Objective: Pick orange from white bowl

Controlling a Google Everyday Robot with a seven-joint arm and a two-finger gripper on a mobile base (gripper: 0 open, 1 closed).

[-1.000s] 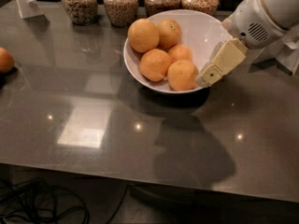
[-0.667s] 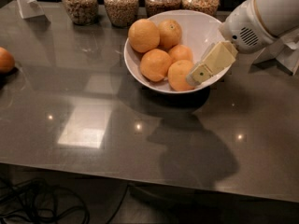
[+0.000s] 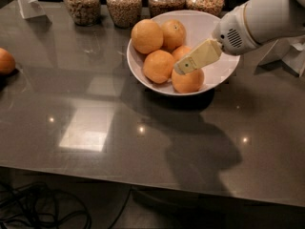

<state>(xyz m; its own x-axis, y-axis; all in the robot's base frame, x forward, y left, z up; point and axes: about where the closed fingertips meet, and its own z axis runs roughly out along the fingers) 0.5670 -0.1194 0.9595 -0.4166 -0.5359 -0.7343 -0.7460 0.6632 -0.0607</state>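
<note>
Far left, near the bench (image 3: 95, 142) edge: a stray orange fruit (image 3: 5, 61), well apart from everything, not my concern. Back row: glass jars (image 3: 124, 4) of grain, behind the bowl.

Right of centre: the white bowl (image 3: 217, 78), five fruits in it. The orange (image 3: 158, 66) I take as mine is the deep-coloured one at the bowl's front left, touching its neighbours, with the big pale one behind it.

My gripper (image 3: 180, 69) reaches in from the right over the bowl, slanting down and leftward, its tip above the seam between the orange and the front-right fruit (image 3: 190, 84). Apart or together: cannot tell from here.

Key relation: the orange lies just left of the tip and slightly lower. It is round, so there is no axis to favour. Judgement: shift a little further left, then drop. Risk: nudging the front-right fruit, which sits directly beneath me.
</note>
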